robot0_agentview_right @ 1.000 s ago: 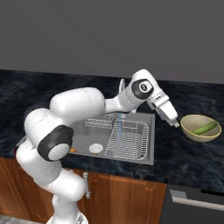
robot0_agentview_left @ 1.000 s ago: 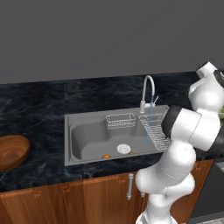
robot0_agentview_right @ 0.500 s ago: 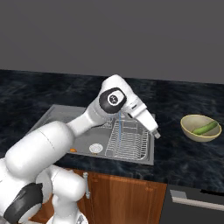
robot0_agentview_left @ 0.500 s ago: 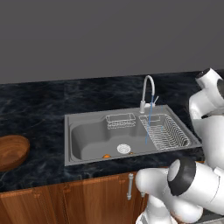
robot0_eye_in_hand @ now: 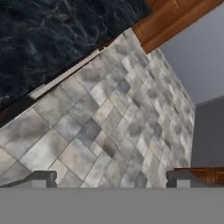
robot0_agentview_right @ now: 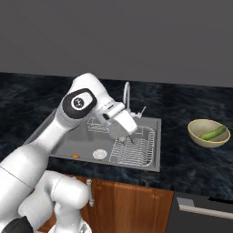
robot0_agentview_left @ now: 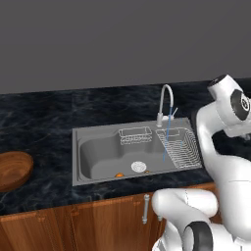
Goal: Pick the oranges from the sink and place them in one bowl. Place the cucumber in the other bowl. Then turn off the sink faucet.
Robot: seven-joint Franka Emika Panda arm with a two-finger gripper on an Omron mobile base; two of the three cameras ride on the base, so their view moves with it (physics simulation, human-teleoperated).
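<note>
The gripper (robot0_agentview_right: pixel 131 135) hangs in front of the sink, near the right end of the basin. Its two dark fingertips (robot0_eye_in_hand: pixel 43 178) stand wide apart with nothing between them. The hand camera looks past them at a tiled floor, a dark counter edge and wood cabinet fronts.

The step in hand appears to be going for an orange. One orange (robot0_agentview_left: pixel 119 174) lies on the floor of the sink (robot0_agentview_left: pixel 98 169), close to the front wall and just left of the round drain. It is a small, round, bright orange fruit, partly hidden by the front rim. In the right base view it shows as a small orange spot (robot0_agentview_right: pixel 75 156) in the same place. A sliver of a second orange shows at the front rim, by the drain.

To do this well, the arm likely needs to swing left across the basin and turn the hand downward. It should then descend with the jaws straddling the fruit, staying off the front wall.

The wooden bowl (robot0_agentview_left: pixel 12 169) sits on the counter's left end, well apart from the sink. The olive-yellow bowl (robot0_agentview_right: pixel 200 134) sits on the right end and already holds the green cucumber (robot0_agentview_right: pixel 213 134). The faucet (robot0_agentview_left: pixel 166 103) rises at the sink's back edge, and its thin blue stream (robot0_agentview_left: pixel 166 139) is running.
</note>
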